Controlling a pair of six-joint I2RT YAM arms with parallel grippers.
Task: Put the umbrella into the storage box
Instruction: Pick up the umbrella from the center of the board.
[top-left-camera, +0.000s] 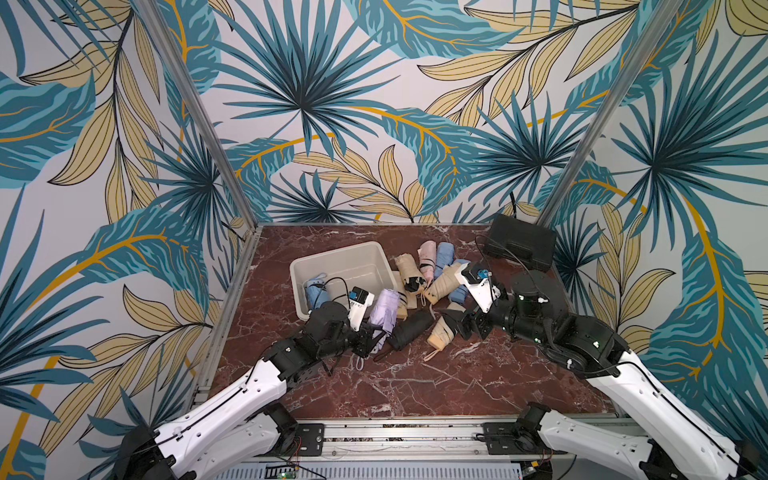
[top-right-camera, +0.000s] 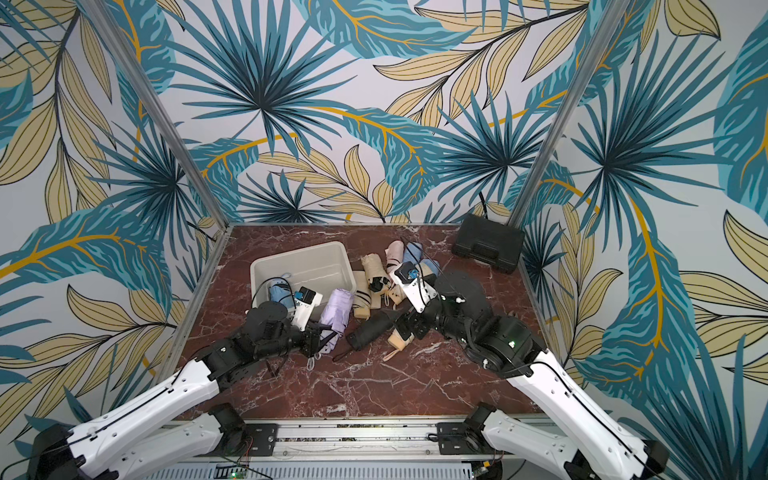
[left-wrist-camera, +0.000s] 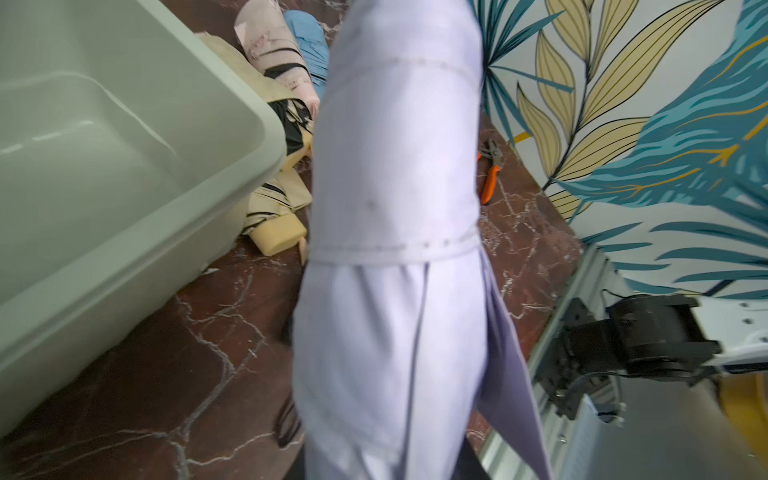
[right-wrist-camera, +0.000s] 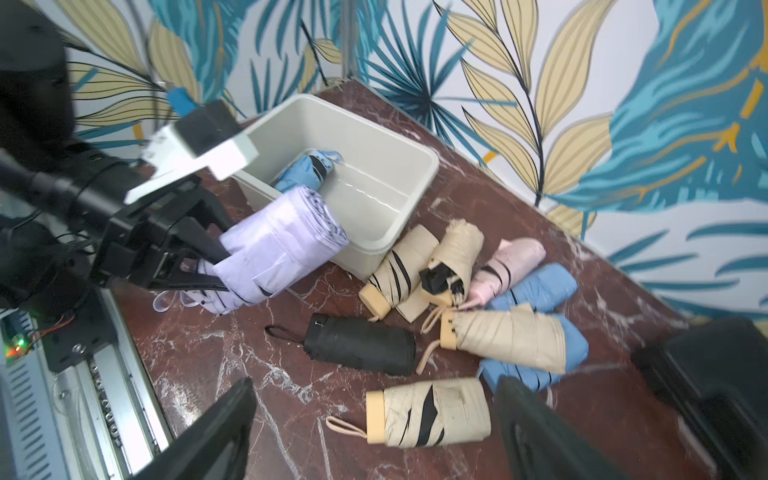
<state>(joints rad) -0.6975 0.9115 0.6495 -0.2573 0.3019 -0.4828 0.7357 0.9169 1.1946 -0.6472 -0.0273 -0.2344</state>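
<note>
Left claw (right-wrist-camera: 212, 266) grasps the lilac umbrella (right-wrist-camera: 282, 245) by one end, and it may snag the storage box (right-wrist-camera: 374, 129) rim just beyond.

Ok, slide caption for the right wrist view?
Left fingers grip the lilac umbrella beside the storage box; a blue umbrella lies inside, others crowd the table.

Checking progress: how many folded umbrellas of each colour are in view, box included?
Beige folded umbrellas: 4
Blue folded umbrellas: 3
Lilac folded umbrella: 1
Pink folded umbrella: 1
Black folded umbrella: 1
Total: 10
</note>
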